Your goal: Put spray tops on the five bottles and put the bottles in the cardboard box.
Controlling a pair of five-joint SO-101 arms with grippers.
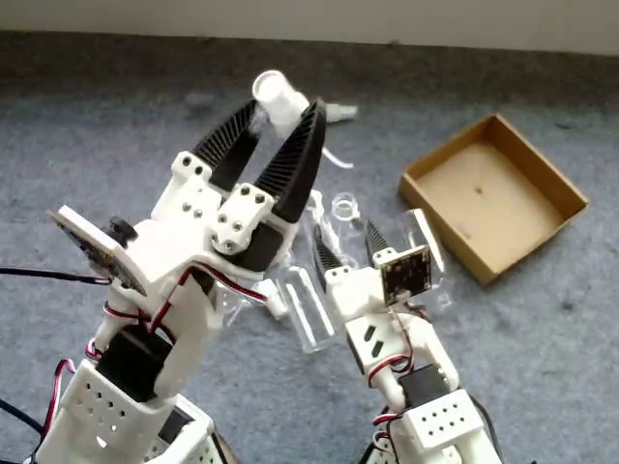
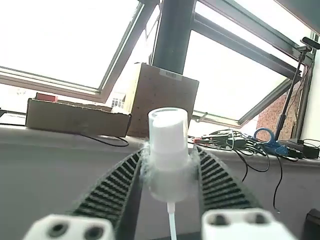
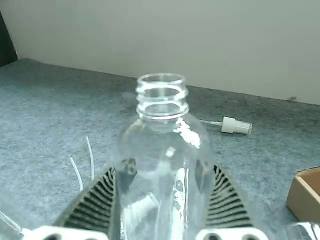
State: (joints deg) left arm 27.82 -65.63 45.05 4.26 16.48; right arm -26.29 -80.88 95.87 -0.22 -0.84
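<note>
Left pincer (image 1: 280, 121), raised closest, is clamped on a spray top (image 2: 168, 135) with its thin tube (image 2: 171, 222) hanging down. Right pincer (image 3: 162, 175) grips an open-necked bottle (image 3: 161, 135) roughly upright above the worktop (image 1: 97, 145), near the cardboard box (image 1: 493, 193). Best to thread the tube into the neck first, then lower squarely.

Grey carpet-like tabletop (image 1: 116, 145), plain pale wall (image 3: 200, 35) far side; bright slanted windows (image 2: 65, 40), dark metal post (image 2: 175, 30), black cables (image 2: 239, 145) on grey ledge (image 2: 50, 165).
</note>
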